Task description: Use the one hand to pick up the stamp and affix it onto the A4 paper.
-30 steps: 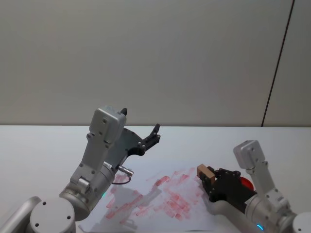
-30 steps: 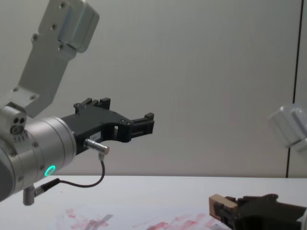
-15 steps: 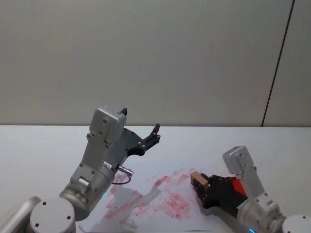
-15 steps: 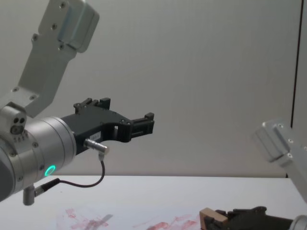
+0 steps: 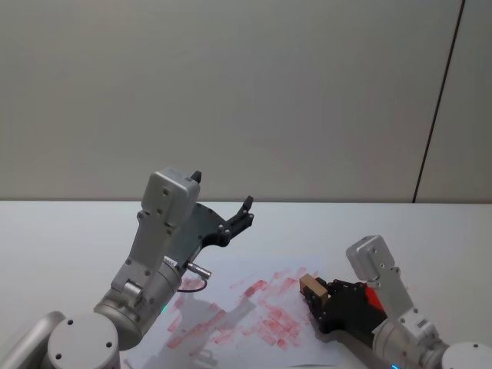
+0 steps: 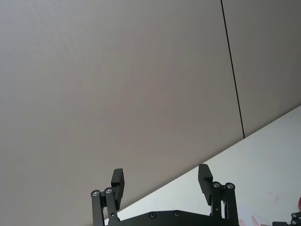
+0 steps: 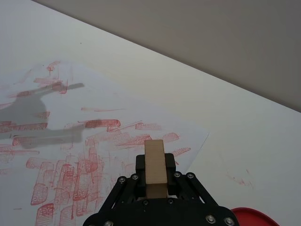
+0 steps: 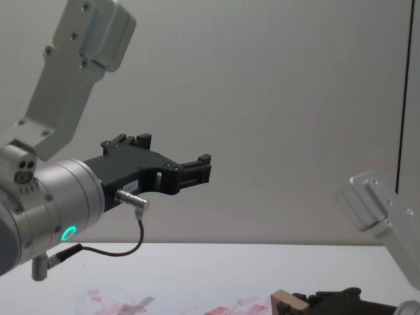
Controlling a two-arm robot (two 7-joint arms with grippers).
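My right gripper [image 5: 317, 296] is shut on the stamp [image 5: 310, 285], a pale wooden block, and holds it low over the right part of the A4 paper [image 5: 231, 311]. In the right wrist view the stamp [image 7: 154, 168] stands upright between the black fingers, above the paper's [image 7: 84, 141] red prints near its corner. The chest view shows the stamp [image 8: 289, 302] at the bottom edge, just above the sheet [image 8: 125, 305]. My left gripper [image 5: 243, 217] hangs open high above the table, with nothing between its fingers [image 6: 117, 182].
A red round pad [image 7: 254, 217] lies on the white table [image 5: 69, 231] to the right of the paper, partly behind my right gripper [image 5: 374, 296]. A grey wall closes the back.
My right gripper has carried the stamp leftward and lower, from near the red pad onto the paper's right part. The left arm has not moved.
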